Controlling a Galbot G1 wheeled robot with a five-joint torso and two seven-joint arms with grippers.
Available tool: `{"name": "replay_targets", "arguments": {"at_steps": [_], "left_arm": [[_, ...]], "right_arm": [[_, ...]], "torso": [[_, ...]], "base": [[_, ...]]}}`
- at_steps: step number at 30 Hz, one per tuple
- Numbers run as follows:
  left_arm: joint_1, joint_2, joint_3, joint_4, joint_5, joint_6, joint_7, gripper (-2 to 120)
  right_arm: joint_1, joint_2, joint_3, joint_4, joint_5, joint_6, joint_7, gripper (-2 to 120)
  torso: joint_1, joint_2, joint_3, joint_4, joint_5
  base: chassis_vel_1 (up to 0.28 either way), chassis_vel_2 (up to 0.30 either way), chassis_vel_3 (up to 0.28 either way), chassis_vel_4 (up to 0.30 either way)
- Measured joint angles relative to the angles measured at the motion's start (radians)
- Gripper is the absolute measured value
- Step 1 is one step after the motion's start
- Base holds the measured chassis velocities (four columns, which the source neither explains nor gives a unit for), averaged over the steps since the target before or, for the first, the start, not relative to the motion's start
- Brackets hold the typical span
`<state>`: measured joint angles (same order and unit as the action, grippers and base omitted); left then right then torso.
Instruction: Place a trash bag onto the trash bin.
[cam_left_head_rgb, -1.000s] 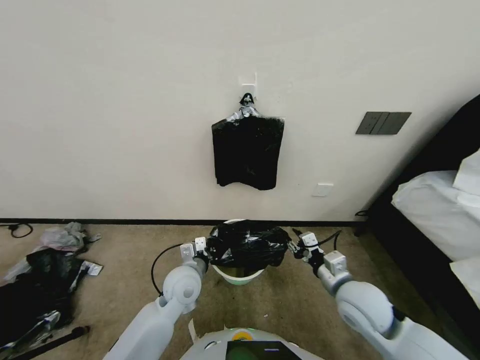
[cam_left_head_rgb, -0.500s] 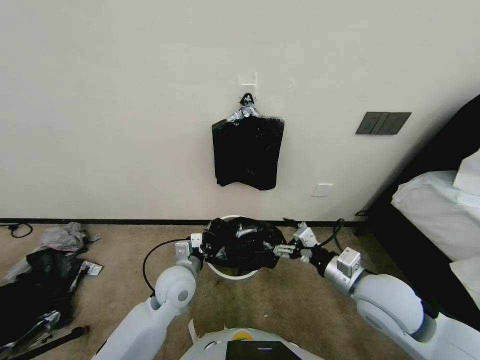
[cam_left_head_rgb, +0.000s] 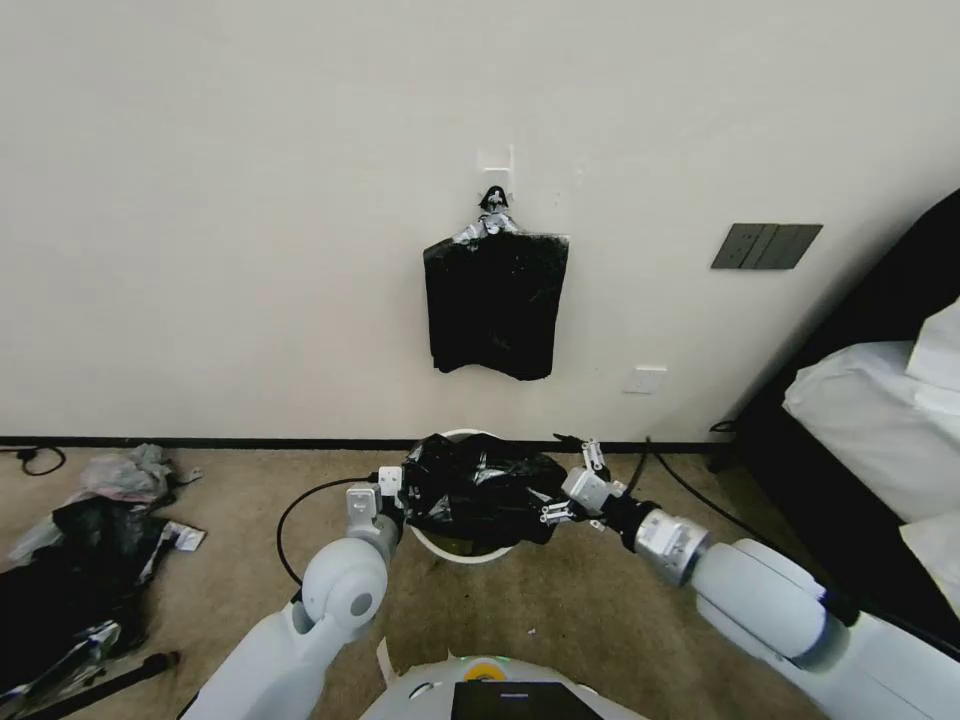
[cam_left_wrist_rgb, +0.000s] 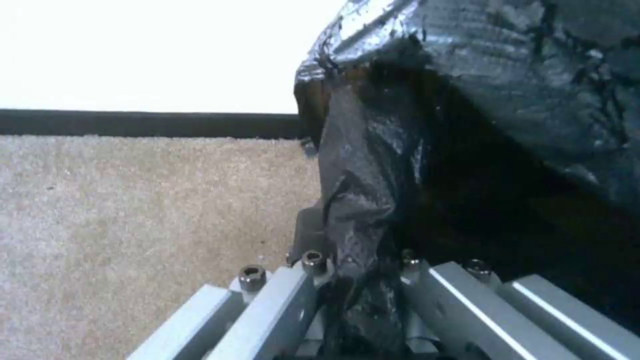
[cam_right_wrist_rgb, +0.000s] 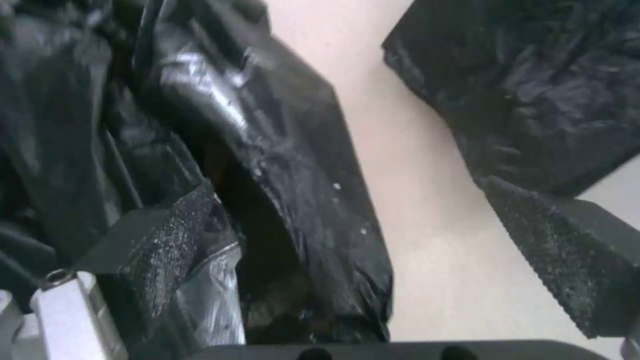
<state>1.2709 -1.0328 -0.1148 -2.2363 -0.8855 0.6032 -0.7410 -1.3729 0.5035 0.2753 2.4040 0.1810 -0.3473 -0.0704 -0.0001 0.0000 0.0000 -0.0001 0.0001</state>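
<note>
The glossy black trash bag (cam_left_head_rgb: 478, 488) lies crumpled over the mouth of the cream-white trash bin (cam_left_head_rgb: 462, 550), which stands on the carpet by the wall. At the bag's left edge my left gripper (cam_left_head_rgb: 396, 496) is shut on the film; the left wrist view shows the trash bag (cam_left_wrist_rgb: 427, 150) pinched between the fingers (cam_left_wrist_rgb: 313, 265). My right gripper (cam_left_head_rgb: 557, 480) sits at the bag's right edge and is open. In the right wrist view its pads (cam_right_wrist_rgb: 167, 225) stand wide apart, with the trash bag (cam_right_wrist_rgb: 267, 150) draped against one pad only.
A flat bundle of black bags (cam_left_head_rgb: 495, 300) hangs from a wall hook above the bin. A heap of black and grey plastic (cam_left_head_rgb: 70, 570) lies on the floor at the left. A bed (cam_left_head_rgb: 880, 420) stands at the right. A cable (cam_left_head_rgb: 290, 510) loops by my left arm.
My right gripper has let go of the bag's right edge, opened and turned, its arm rising higher. The left gripper has shifted slightly left, still holding the bag, which sags over the bin.
</note>
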Motion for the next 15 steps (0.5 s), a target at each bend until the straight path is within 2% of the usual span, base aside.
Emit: {"name": "replay_targets", "arguments": {"at_steps": [1, 3, 7, 11, 12, 15], "left_arm": [[0.0, 0.0, 0.0, 0.0, 0.0, 0.0, 0.0, 1], [-0.002, 0.0, 0.008, -0.001, 0.016, 0.005, 0.001, 1], [-0.002, 0.001, 0.015, -0.003, 0.026, 0.008, 0.001, 1], [-0.003, 0.003, 0.025, -0.004, 0.036, 0.011, 0.002, 1], [-0.003, 0.003, 0.025, -0.004, 0.036, 0.011, 0.002, 1], [-0.004, 0.003, 0.03, -0.005, 0.038, 0.014, 0.002, 1]], "right_arm": [[0.0, 0.0, 0.0, 0.0, 0.0, 0.0, 0.0, 100], [0.092, -0.002, -0.094, -0.028, -0.038, -0.021, 0.003, 100], [0.171, -0.008, -0.173, -0.051, -0.077, -0.042, 0.0, 100], [0.32, -0.014, -0.327, -0.089, -0.192, -0.045, -0.006, 100], [0.32, -0.014, -0.327, -0.089, -0.192, -0.045, -0.006, 100], [0.364, -0.014, -0.376, -0.105, -0.318, -0.011, -0.034, 100]], "torso": [[0.0, 0.0, 0.0, 0.0, 0.0], [0.0, 0.0, 0.0, 0.0002, 0.0], [0.0, 0.0, 0.0, 0.0002, -0.0002], [0.0, 0.0, 0.0, 0.0003, -0.0001], [0.0, 0.0, 0.0, 0.0003, -0.0001], [0.0, 0.0, 0.0, 0.0001, -0.0001]], "base": [[0.0, 0.0, 0.0, 0.0], [0.0, 0.0, 0.0, 0.0], [0.0, 0.0, 0.0, 0.0], [0.0, 0.0, 0.0, 0.0], [0.0, 0.0, 0.0, 0.0], [0.0, 0.0, 0.0, 0.0]]}}
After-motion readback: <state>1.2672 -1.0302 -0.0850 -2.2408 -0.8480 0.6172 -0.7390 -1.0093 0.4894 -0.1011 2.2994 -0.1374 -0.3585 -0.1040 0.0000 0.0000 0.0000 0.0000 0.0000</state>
